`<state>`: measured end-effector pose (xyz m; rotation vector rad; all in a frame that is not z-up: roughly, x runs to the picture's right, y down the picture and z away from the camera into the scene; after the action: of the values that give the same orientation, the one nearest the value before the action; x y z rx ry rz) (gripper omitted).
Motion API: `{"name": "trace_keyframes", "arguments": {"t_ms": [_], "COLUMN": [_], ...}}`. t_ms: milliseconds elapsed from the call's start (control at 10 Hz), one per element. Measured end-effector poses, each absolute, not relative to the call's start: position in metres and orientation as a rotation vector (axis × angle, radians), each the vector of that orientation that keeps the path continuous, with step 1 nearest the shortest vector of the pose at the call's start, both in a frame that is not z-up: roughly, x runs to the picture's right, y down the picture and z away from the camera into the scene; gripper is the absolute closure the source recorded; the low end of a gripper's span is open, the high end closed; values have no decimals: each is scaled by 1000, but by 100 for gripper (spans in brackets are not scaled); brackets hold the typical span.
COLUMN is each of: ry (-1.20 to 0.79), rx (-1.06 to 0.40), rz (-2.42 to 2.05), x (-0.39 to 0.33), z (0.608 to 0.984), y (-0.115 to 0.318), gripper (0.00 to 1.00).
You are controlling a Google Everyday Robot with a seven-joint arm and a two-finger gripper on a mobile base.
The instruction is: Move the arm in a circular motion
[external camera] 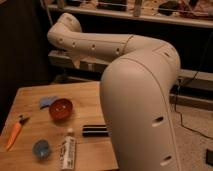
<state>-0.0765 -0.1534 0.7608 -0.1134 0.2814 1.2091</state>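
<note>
The cream-white arm (pixel 140 95) fills the right and middle of the camera view. Its thick rounded elbow segment is close to the camera, and a thinner tube with dark screw holes (pixel 95 46) reaches up and to the left. The rounded far end (pixel 65 25) sits high, above the table's back edge. The gripper (pixel 76 61) shows only as a small flared piece hanging under that far end, well above the table and touching nothing.
A wooden table (pixel 30 95) holds a red bowl (pixel 61 108), a blue object (pixel 46 101), an orange-handled tool (pixel 15 134), a small blue cup (pixel 41 148), a white tube (pixel 68 151) and a black bar (pixel 95 130). Dark shelving (pixel 150 20) stands behind.
</note>
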Motion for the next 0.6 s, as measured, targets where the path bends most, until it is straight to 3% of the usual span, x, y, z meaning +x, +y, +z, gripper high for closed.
{"name": "trace_keyframes", "arguments": {"t_ms": [300,600], "ry": [394,506], "rx": [-90,-84], "rz": [1381,1504], "x": [26,115], "z": [755,741], "y": [-129,-75], "gripper": [35,35]}}
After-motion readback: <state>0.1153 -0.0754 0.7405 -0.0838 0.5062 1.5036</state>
